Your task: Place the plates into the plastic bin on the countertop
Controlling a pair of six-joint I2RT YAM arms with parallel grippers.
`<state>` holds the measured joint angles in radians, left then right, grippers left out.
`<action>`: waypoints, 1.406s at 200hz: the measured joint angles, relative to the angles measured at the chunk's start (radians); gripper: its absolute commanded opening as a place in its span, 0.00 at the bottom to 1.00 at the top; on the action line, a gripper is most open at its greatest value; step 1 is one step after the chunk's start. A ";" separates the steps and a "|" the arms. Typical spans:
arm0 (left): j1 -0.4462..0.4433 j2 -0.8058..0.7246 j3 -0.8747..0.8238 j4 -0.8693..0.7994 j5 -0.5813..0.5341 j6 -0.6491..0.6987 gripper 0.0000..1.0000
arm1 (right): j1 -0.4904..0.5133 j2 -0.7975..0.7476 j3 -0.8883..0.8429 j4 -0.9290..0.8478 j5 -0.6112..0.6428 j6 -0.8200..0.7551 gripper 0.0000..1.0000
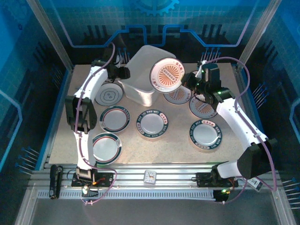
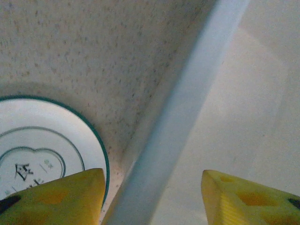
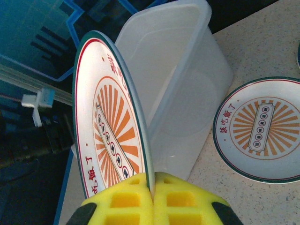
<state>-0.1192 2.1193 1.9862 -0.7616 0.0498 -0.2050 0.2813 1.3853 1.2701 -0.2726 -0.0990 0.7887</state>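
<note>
The plastic bin [image 1: 143, 70] stands at the back middle of the countertop [image 1: 178, 150]. My left gripper [image 1: 123, 72] is open at the bin's left side, its yellow fingers [image 2: 61, 197] straddling the bin rim [image 2: 187, 117] with a gap on both sides. My right gripper [image 1: 190, 82] is shut on the edge of a sunburst plate [image 1: 168, 74], held tilted over the bin's right side. In the right wrist view the plate [image 3: 110, 126] rises from the gripper [image 3: 153, 187]. A white plate with a grey motif [image 2: 33, 154] lies by the left fingers.
More plates lie flat: two sunburst ones [image 1: 178, 95] [image 1: 202, 107] under the right arm, and several dark-rimmed ones [image 1: 115, 118] [image 1: 152, 123] [image 1: 206, 133] in front. A small white item [image 1: 150, 176] and a black tool [image 1: 54, 180] rest on the front rail.
</note>
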 measured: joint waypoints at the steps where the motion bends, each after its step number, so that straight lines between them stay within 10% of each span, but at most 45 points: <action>1: 0.000 -0.001 -0.005 0.000 0.000 -0.003 0.53 | 0.000 0.000 0.000 0.000 0.002 0.000 0.00; 216: -0.077 -0.386 -0.507 0.170 0.030 -0.398 0.43 | 0.105 0.111 0.180 -0.062 0.129 0.185 0.00; 281: -0.144 -0.516 -0.638 0.199 0.026 -0.506 0.63 | 0.172 0.219 0.279 -0.119 0.217 0.236 0.00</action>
<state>-0.2630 1.6032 1.3483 -0.5625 0.0757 -0.7113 0.4534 1.6039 1.5494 -0.3920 0.1181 1.0245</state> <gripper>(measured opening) 0.581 0.060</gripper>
